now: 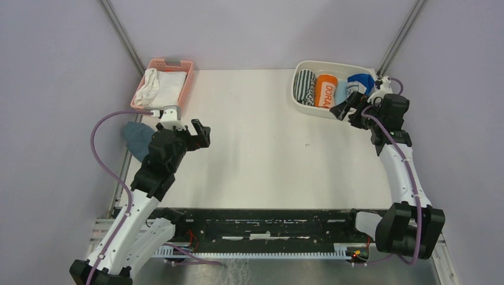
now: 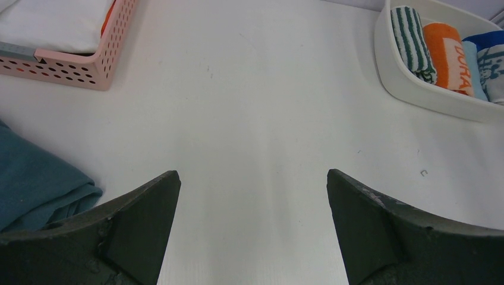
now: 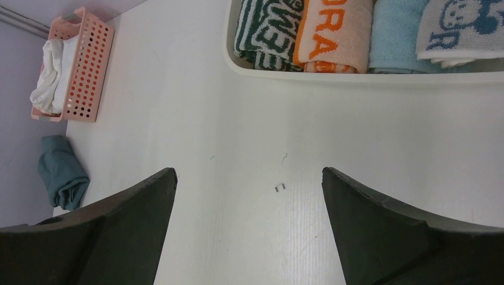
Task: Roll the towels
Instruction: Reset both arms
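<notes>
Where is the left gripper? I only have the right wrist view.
Observer: The left gripper hangs open and empty over the table, just right of the teal-grey cloth and short of the pink basket.
Operator: I count four towels here. Any more?
Observer: Yes. The top view shows a royal blue towel at the right end of the white tray, beside the printed towel.

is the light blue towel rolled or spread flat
Rolled: the light blue towel sits as a compact roll in the white tub.
</notes>
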{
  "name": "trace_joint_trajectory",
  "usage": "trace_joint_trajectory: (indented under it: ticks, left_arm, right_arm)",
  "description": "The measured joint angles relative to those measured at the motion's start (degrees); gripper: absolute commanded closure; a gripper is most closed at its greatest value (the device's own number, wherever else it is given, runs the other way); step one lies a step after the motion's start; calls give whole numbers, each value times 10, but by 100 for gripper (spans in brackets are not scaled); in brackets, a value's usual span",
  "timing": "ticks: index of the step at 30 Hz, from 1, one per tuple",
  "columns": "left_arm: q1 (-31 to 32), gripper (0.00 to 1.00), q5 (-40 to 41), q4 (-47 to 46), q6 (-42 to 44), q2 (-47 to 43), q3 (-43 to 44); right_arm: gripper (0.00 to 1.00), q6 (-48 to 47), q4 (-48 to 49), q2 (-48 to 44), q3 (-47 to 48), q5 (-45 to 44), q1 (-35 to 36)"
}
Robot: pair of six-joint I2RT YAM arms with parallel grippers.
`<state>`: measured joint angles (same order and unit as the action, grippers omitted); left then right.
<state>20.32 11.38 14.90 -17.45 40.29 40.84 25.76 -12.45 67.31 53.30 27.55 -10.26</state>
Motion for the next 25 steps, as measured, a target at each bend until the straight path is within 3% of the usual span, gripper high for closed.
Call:
trace_joint_trajectory:
  ticks: [25]
  left_arm:
    - [0, 1, 0, 0, 0, 3, 0]
  right_arm:
    - [0, -16, -17, -30, 1, -72, 9]
